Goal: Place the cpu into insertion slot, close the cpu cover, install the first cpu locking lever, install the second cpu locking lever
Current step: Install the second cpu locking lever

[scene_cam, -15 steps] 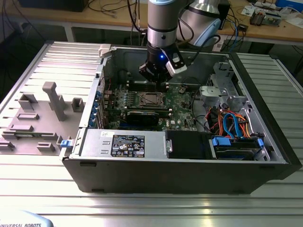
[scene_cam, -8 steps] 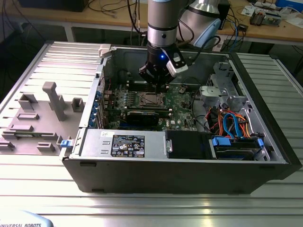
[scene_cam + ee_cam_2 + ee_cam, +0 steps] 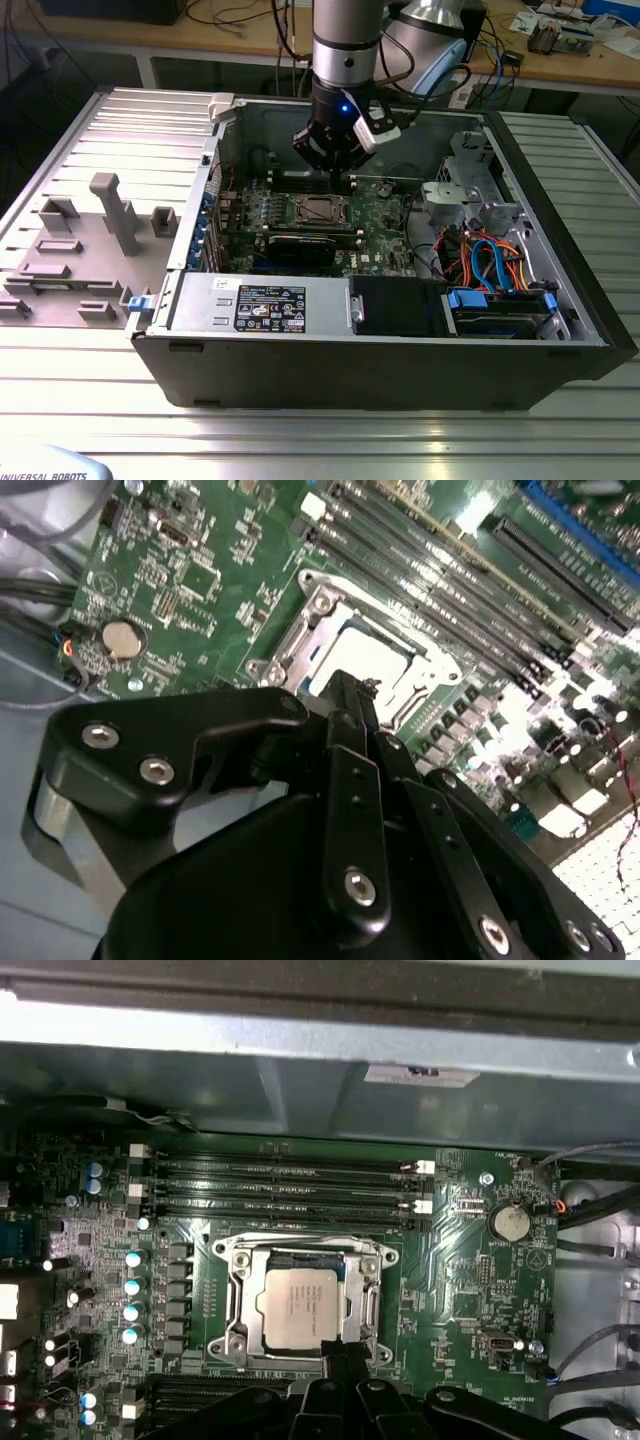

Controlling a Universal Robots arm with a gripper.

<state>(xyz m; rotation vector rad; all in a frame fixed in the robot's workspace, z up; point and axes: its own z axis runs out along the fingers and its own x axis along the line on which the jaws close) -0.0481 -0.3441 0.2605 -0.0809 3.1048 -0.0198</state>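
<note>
The claw (image 3: 340, 1360) hangs low inside the open computer case (image 3: 560, 330), its black fingertips drawn together to a narrow point with nothing between them, right at the near edge of the insertion slot (image 3: 232, 1305). The cpu (image 3: 302, 1308) already lies in that slot, just ahead of the claw's tip, its dull silver top square to the metal rim. The cpu cover (image 3: 372, 1305) looks to be folded down around it, the chip showing through the window, though from where I stand I can't tell whether it is fully flat. I can't make out whether either locking lever is hooked; thin metal runs along the frame's sides, but its position is unclear. The worry is how close that tip sits to the chip and frame. If it comes down a touch off, I'd expect it to press on the cpu's lid or scrape the green motherboard (image 3: 450, 1270) rather than meet a lever. A lever that slips off a closed tip could spring back, and if the chip is not quite seated, clamping force could bend the pins beneath. The memory slots (image 3: 280, 1185) lie beyond the socket from the claw, and the case wall is near, so a wide sideways move could clip them.
</note>
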